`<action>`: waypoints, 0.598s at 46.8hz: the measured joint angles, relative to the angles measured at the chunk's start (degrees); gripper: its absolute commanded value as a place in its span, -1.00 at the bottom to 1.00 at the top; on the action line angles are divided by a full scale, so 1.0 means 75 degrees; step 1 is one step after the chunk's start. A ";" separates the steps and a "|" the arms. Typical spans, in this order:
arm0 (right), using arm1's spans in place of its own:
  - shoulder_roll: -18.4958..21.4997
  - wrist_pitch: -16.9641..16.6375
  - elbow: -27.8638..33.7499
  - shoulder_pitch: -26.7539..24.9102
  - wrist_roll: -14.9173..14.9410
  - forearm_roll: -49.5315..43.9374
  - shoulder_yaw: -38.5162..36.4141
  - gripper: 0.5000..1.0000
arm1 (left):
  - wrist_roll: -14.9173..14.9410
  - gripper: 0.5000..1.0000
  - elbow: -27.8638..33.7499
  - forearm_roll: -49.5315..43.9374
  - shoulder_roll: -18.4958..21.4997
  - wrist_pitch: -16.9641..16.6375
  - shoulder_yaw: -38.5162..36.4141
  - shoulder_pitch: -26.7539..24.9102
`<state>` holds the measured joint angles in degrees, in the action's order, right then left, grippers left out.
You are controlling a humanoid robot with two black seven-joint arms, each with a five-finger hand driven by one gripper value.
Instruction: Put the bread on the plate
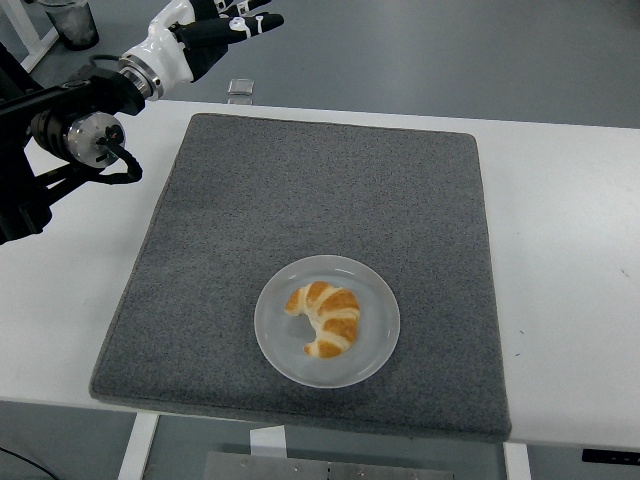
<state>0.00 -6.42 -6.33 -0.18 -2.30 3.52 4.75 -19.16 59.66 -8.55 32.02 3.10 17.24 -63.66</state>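
The bread (325,318) lies on the plate (372,353). The left hand (215,28) hangs empty, fingers spread, beyond the counter's (560,250) far left corner.

Croissant (325,319) on white plate (375,350)

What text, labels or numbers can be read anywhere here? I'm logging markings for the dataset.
None can be read.
The croissant, plate and grey mat carry no print.
The left robot hand has white marks, not lettering.
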 measured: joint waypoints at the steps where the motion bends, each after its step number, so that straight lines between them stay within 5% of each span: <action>1: 0.0000 0.0000 0.0000 0.0000 0.0003 0.0000 -0.0001 0.81 | 0.0001 0.98 0.0000 -0.0139 0.0010 0.0007 0.0066 0.0074; 14: 0.0000 0.0000 0.0000 0.0000 0.0003 0.0000 0.0000 0.81 | 0.0109 0.98 -0.0062 -0.0487 -0.0017 -0.0019 0.1819 0.1389; 28: 0.0000 0.0000 0.0000 0.0002 0.0003 0.0000 0.0000 0.81 | 0.0129 0.99 -0.0642 -0.1368 -0.0060 -0.0063 0.1979 0.1803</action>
<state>0.00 -6.42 -6.33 -0.17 -2.28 3.52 4.75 -18.19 54.85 -18.81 31.58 2.63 32.08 -50.13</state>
